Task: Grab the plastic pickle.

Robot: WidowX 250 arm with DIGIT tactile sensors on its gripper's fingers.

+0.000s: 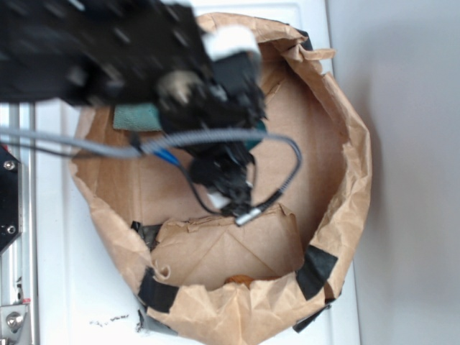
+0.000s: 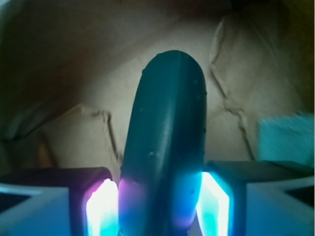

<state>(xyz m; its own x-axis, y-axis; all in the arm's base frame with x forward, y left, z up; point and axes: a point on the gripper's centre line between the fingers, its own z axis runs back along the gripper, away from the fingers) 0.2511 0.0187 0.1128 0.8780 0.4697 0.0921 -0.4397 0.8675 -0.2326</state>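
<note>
Evidently, we see the gripper (image 2: pixel 160 206) clamped on the plastic pickle (image 2: pixel 165 142), gripping its near end so it juts above the paper bag (image 1: pixel 345 180) floor.

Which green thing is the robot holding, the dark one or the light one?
The dark green pickle. It sits squeezed between the gripper's fingers. The light teal cloth lies apart on the brown paper.
</note>
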